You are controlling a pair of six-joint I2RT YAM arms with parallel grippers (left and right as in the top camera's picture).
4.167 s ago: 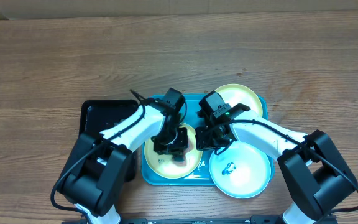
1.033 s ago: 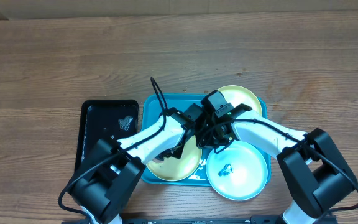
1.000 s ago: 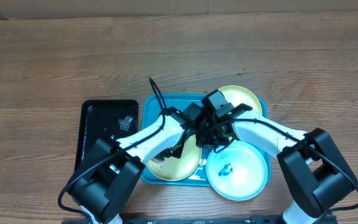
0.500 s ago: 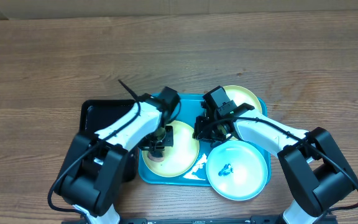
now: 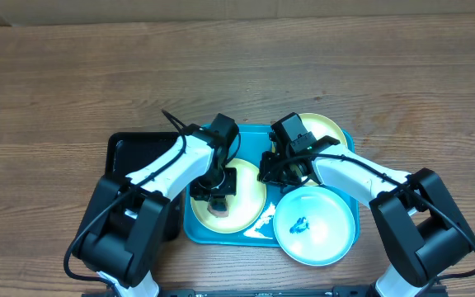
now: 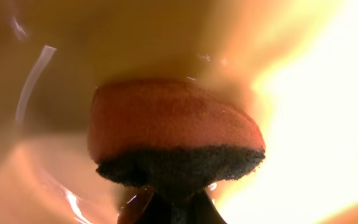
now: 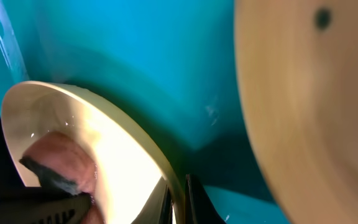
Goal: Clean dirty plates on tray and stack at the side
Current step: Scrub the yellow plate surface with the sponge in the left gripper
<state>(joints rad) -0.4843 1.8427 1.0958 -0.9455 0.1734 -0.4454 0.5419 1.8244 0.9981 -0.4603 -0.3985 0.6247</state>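
Now your left gripper (image 5: 218, 191) sits over the left half of the near yellow-green plate (image 5: 246, 206). The overhead view from a second ago puts it over that plate's middle. It crosses to the far left side half a second ago and now comes back a little toward the middle. That reads as a scrubbing stroke running back and forth over the plate.

The left gripper is clamped shut on the sponge (image 6: 173, 130), orange face pressed to the plate, dark scouring side toward the fingers. Your right gripper shifts only a little across these views. It is closed on the right rim of the same plate, which the right wrist view shows as a thin edge pinched between the fingers, tilted above the tray (image 7: 123, 56).

The plate lies in the near left part of the tray. The far yellow-green plate (image 5: 324, 132) rests in the far right corner. The light blue plate (image 5: 320, 227) sits at the near right, hanging over the tray's rim, and a dark scribble shows on it. The black tray (image 5: 134, 157) stands just left of the cyan one.

You are, by my reading, on the first plate only. Nothing is stacked at the side yet, and I cannot tell whether this plate is clean under the sponge.
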